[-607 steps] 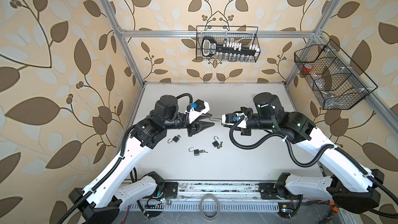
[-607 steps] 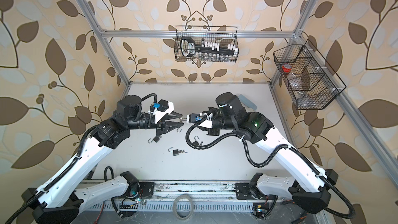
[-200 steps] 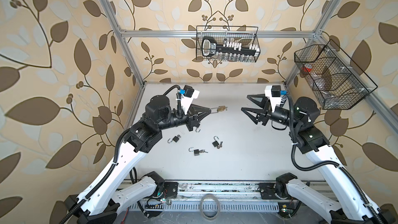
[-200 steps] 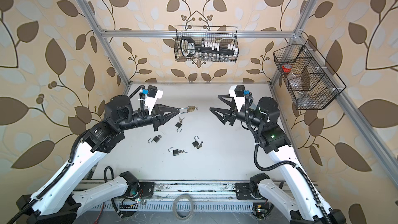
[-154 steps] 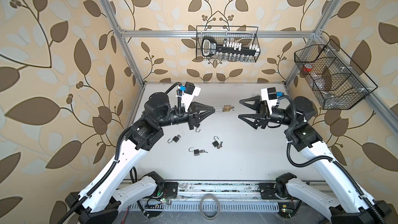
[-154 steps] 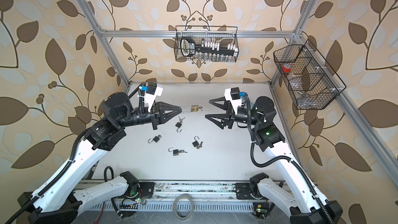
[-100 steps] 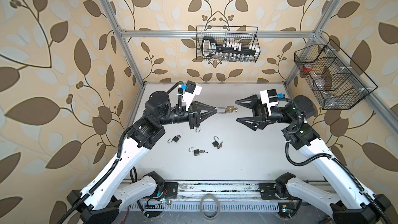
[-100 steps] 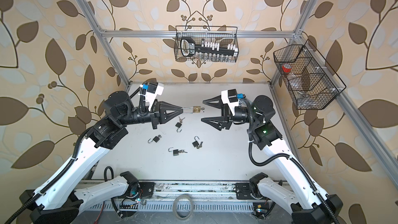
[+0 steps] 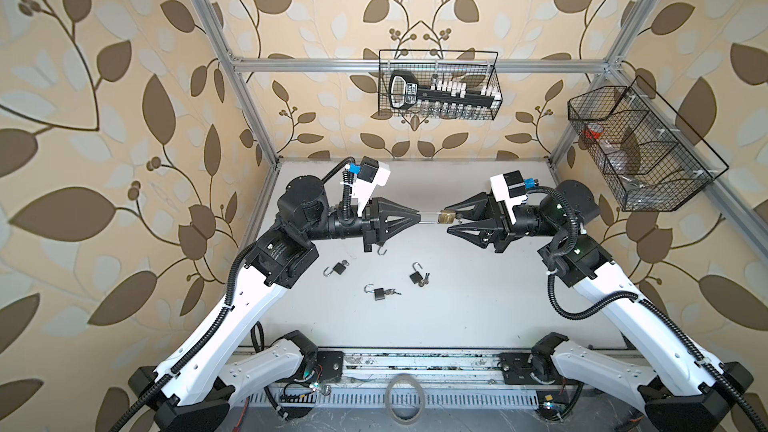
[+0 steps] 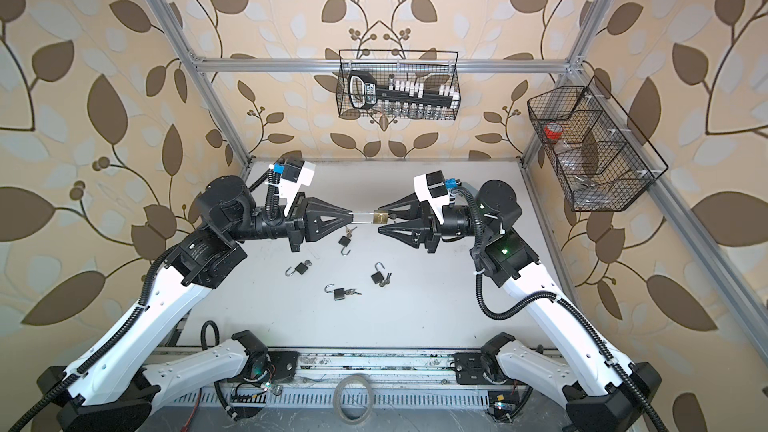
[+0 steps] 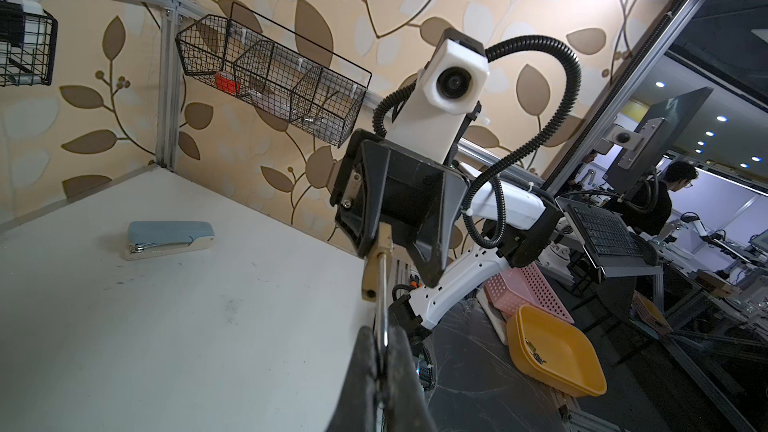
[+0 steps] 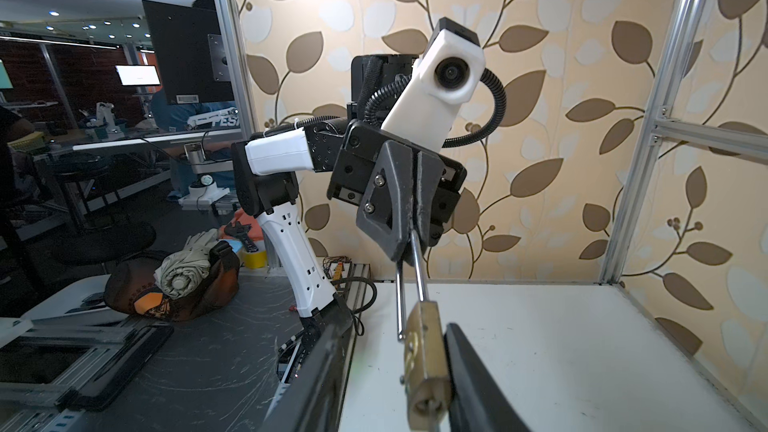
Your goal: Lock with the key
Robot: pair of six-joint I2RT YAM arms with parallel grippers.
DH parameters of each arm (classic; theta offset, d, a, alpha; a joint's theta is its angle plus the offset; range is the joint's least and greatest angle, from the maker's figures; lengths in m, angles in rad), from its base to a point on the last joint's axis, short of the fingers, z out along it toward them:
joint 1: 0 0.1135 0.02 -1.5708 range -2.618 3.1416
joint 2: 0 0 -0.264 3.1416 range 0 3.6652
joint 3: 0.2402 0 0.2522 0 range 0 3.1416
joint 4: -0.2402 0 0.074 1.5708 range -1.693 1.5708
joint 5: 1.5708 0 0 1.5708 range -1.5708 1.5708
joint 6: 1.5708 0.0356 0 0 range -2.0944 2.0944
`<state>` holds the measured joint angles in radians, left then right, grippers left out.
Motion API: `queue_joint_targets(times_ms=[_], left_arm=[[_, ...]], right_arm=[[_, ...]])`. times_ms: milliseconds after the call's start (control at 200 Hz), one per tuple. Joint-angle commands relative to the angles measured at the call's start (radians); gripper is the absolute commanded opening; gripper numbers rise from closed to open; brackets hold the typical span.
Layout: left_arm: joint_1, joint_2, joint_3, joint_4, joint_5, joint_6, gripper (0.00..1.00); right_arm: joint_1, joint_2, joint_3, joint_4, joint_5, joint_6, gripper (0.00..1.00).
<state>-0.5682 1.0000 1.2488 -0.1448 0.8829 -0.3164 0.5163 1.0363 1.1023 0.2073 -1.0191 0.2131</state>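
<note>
A small brass padlock (image 9: 446, 216) (image 10: 380, 216) hangs in the air between the two arms. My left gripper (image 9: 417, 218) (image 10: 351, 216) (image 11: 380, 334) is shut on its long steel shackle (image 12: 419, 280). The shackle's free leg ends beside the body, outside it. My right gripper (image 9: 449, 218) (image 12: 395, 332) straddles the brass body (image 12: 426, 363): one finger (image 12: 469, 367) lies against it and a gap shows to the other finger, so the jaws stand open. A small metal stub, apparently the key (image 9: 458, 216), sticks from the keyhole end.
Three dark padlocks (image 9: 338, 268) (image 9: 379, 293) (image 9: 417, 277) with open shackles lie on the white table (image 9: 478, 305) below the grippers; another (image 10: 345, 241) shows under the left gripper. A blue stapler (image 11: 168, 238) lies further back. Wire baskets (image 9: 438, 85) (image 9: 640, 147) hang on the walls.
My right gripper has moved left up to the padlock and its jaws have narrowed around the brass body. The left gripper has edged right, still shut on the shackle.
</note>
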Motion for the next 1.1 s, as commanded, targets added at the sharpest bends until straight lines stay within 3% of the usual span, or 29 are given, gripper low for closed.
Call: queue_joint_targets(times_ms=[0,285,1095], left_arm=[[0.002,-0.031,0.022,0.060,0.019,0.021,0.00],[0.003,-0.045,0.022,0.050,0.004,0.038,0.00],[0.001,-0.054,0.023,0.077,0.030,0.033,0.00]], right_arm=[[0.029,-0.014,-0.001,0.007,0.064,0.025,0.36],[0.039,-0.057,-0.028,0.018,0.125,0.044,0.37],[0.039,-0.036,-0.022,0.010,0.087,0.069,0.25]])
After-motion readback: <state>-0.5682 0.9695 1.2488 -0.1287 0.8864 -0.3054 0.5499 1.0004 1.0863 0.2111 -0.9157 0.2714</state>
